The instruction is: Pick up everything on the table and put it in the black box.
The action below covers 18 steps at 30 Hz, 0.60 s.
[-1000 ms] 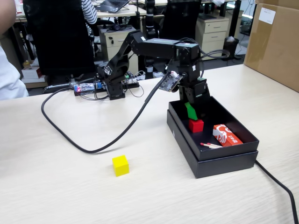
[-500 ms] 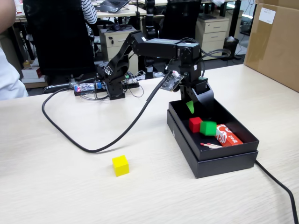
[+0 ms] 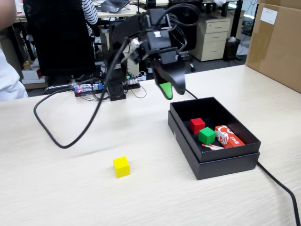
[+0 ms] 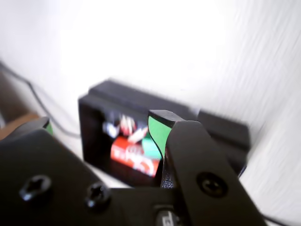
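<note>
Gripper [image 3: 168, 89]: raised off the table [image 3: 70, 188], jaws apart, nothing between them (green pads show bare in the wrist view).

Black box [image 3: 181, 136]: below the gripper and to its right in the fixed view. I count two cubes inside:
- red cube [image 3: 197, 125], near the box's middle;
- green cube [image 3: 206, 135], just in front of the red, beside a printed packet [image 3: 228, 136] and a thin stick [image 3: 212, 146].

Yellow cube [image 3: 121, 166]: alone on the table, well below and left of the gripper in the fixed view.

Progress, as I judge it: two of three done; the yellow cube remains to be fetched.
</note>
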{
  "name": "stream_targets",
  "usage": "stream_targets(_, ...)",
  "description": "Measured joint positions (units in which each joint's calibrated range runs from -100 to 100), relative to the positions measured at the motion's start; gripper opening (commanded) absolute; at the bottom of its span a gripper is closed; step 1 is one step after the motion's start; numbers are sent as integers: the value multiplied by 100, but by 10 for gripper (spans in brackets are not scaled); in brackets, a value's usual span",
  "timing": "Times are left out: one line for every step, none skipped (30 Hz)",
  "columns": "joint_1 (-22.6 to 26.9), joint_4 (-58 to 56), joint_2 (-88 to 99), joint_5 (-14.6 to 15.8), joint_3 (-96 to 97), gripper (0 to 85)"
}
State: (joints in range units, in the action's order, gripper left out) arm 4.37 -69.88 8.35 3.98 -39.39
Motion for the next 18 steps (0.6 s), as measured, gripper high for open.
stream_targets(-117, -8, 0, -83, 64, 456)
stream_targets(-230, -8, 0, -166, 100, 463)
stream_targets(-332, -8, -13, -234, 91, 464)
stream_targets(-430, -8, -26, -288, 91, 465)
stream_targets(-508, -8, -91, -337, 91, 467)
stream_targets(-591, 0, -181, -381, 91, 468)
stream_targets(-669, -8, -324, -420, 91, 479)
stream_targets(-723, -8, -505, -459, 91, 483)
stream_targets(-752, 0, -673, -498, 91, 483)
stream_targets(-786, -8, -828, -523, 100, 483)
stream_targets(-816, -8, -984, -547, 100, 483)
stream_targets(-850, -8, -1126, -581, 91, 483)
stream_targets(-884, -8, -1256, -606, 82, 483)
stream_targets(-913, -8, -1424, -630, 82, 483)
stream_targets(-933, -8, -1566, -654, 82, 483)
stream_targets(-943, -8, -1722, -674, 82, 483)
stream_targets(-947, -8, -1890, -698, 73, 483)
stream_targets(-957, -8, -2084, -718, 46, 483)
